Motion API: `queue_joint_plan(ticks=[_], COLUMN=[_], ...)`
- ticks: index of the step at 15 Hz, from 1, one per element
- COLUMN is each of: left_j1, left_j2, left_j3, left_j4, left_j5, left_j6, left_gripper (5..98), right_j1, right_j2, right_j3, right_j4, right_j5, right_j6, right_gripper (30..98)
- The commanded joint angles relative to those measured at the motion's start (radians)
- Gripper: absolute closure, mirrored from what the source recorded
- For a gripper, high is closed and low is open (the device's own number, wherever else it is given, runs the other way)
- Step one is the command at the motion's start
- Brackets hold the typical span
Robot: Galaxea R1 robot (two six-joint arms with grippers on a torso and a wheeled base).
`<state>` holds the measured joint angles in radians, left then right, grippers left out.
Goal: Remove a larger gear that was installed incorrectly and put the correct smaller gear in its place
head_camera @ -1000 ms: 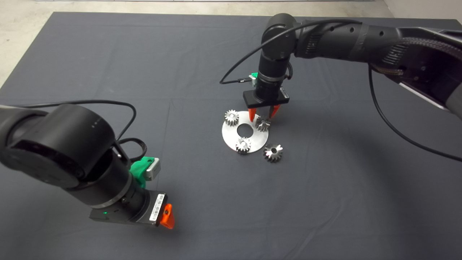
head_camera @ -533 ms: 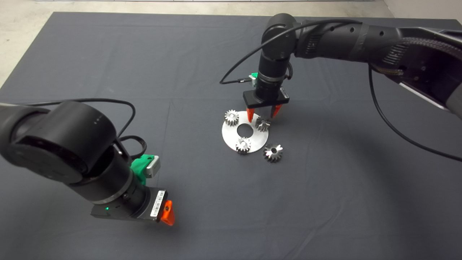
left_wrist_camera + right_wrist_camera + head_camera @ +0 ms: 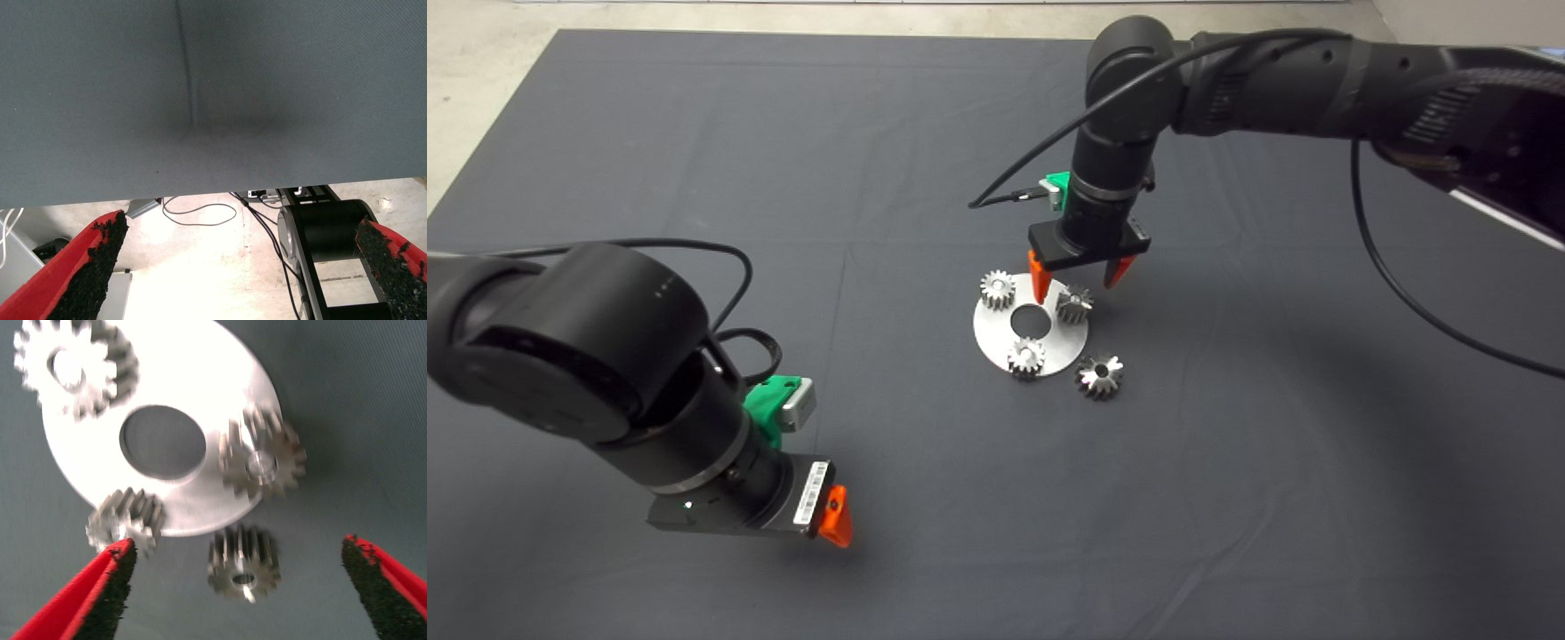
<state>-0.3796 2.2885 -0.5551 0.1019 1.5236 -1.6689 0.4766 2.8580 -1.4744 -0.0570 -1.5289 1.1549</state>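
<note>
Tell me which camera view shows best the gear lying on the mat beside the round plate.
The right wrist view: there the larger gear fills more of the picture, with its teeth and centre hole plain, just off the plate. The head view shows it whole but small. The left wrist view shows none of it.

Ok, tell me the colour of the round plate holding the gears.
Shiny silver plate, clearest in the right wrist view.
</note>
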Motion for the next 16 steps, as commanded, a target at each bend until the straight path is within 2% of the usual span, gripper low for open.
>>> queue_joint_plan(ticks=[1,3,6,8,9,12,13,16], left_j1=[-0.010,-0.010,-0.010,-0.010,-0.010,-0.010,-0.010,-0.010], left_j2=[-0.002,-0.004,-0.009,-0.013,-0.011,-0.012,-0.017,-0.058], left_j3=[0.002,0.007,0.012,0.025,0.033,0.078,0.098,0.152], left_j4=[-0.001,-0.001,-0.002,-0.002,-0.004,-0.004,-0.004,-0.004], left_j5=[0.026,0.026,0.027,0.027,0.026,0.026,0.026,0.026], left_j6=[0.001,0.000,-0.003,-0.003,-0.006,-0.032,-0.040,-0.058], left_gripper=[15.3,15.3,15.3,15.3,15.3,15.3,15.3,15.3], right_j1=[0.082,0.084,0.088,0.088,0.089,0.094,0.106,0.128], right_j2=[-0.122,-0.168,-0.215,-0.244,-0.262,-0.301,-0.313,-0.328], right_j3=[0.255,0.341,0.436,0.518,0.551,0.669,0.711,0.817], right_j4=[0.003,0.003,0.020,0.029,0.038,0.050,0.068,0.103], right_j5=[-0.129,-0.129,-0.129,-0.129,-0.129,-0.129,-0.129,-0.129], right_j6=[0.118,0.166,0.216,0.270,0.298,0.375,0.416,0.501], right_gripper=[46.5,45.8,37.5,35.4,32.2,31.6,31.6,31.6])
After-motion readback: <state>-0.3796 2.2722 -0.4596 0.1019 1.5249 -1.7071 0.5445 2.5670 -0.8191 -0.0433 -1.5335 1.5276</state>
